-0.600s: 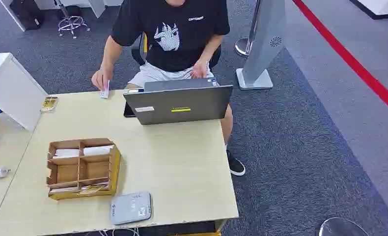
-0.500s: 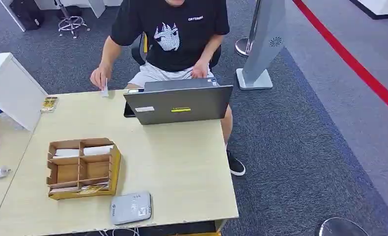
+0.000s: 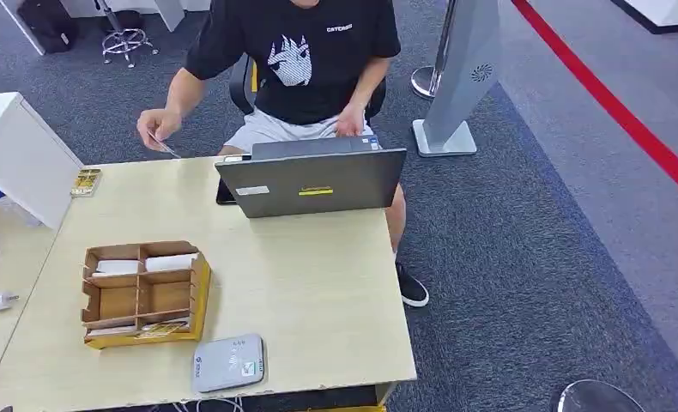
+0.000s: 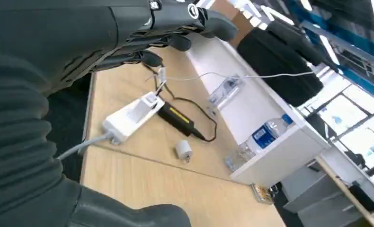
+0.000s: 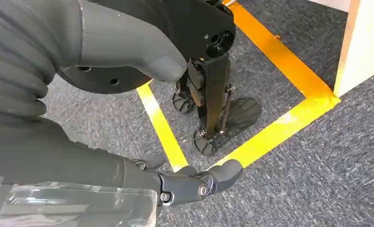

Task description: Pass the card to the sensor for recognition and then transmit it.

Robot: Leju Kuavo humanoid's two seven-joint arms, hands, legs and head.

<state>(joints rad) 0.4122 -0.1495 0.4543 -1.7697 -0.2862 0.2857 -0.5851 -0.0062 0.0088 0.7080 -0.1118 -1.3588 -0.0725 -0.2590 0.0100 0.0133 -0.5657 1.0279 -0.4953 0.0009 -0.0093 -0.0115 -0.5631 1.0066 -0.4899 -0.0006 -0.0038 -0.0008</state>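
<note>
A person [image 3: 297, 60] sits behind the table [image 3: 318, 292] and holds a white card [image 3: 166, 148] just off its far left edge. The grey card sensor [image 3: 228, 363] lies flat at the table's near edge. Beside it stands a cardboard organiser [image 3: 145, 293] with white cards in its far compartments. In the left wrist view my left hand [image 4: 71, 42] hovers over a side desk, fingers spread and holding nothing. My right hand [image 5: 71, 156] hangs above the carpet, its thumb and fingers apart and empty.
An open grey laptop [image 3: 311, 182] stands at the table's far side in front of the person. A white cabinet [image 3: 14, 154] and a side desk with a power strip [image 4: 130, 113] lie to the left. Yellow tape [image 5: 280, 56] marks the floor.
The person has lifted the card off the table's far edge and drawn it up and to the left. The things on the table have not moved.
</note>
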